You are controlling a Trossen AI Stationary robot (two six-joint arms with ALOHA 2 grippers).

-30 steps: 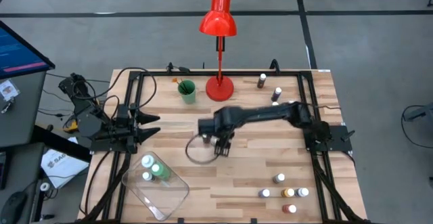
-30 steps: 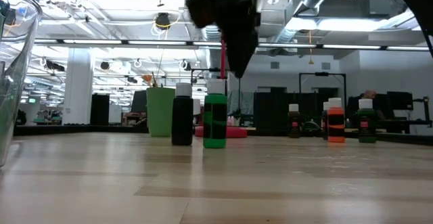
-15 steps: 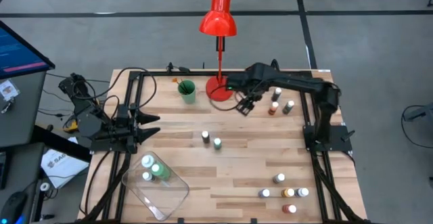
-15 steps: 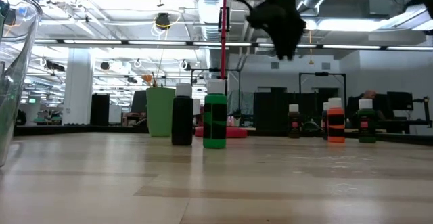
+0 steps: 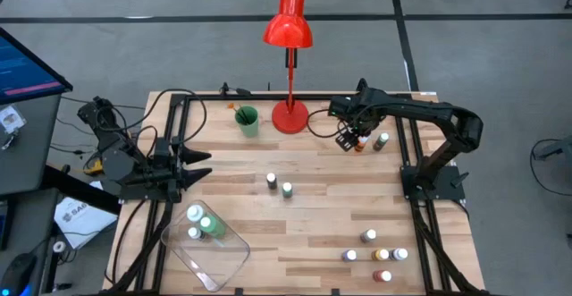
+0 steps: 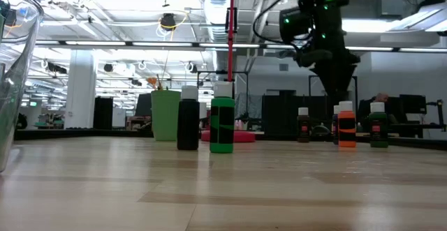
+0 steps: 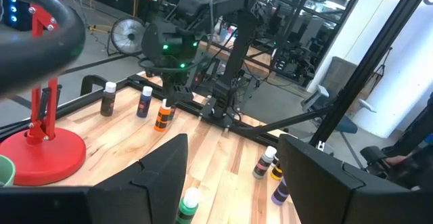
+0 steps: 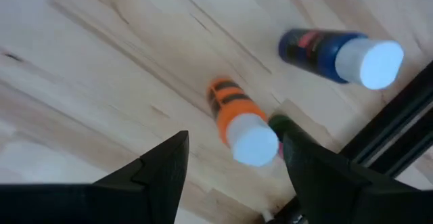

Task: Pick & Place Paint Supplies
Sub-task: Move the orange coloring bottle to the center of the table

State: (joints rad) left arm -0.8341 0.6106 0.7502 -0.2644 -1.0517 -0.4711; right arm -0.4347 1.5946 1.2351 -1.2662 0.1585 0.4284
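Note:
My right gripper hangs open over the table's far right, pointing down. Its fingers stand above and just beside an orange paint bottle, touching nothing. A blue bottle and a green one stand close by. A dark bottle and a green bottle stand upright at the table's middle. More bottles stand near right. My left gripper waits open at the left, level above the table.
A clear tray at the near left holds three bottles. A green cup and a red lamp's base stand at the far middle. The black frame rail runs right beside the far right bottles.
My right gripper has swung from above the two middle bottles toward the table's far right corner, turning about its own axis, and now hangs over the orange bottle. The dark and green bottles stay upright where they were.

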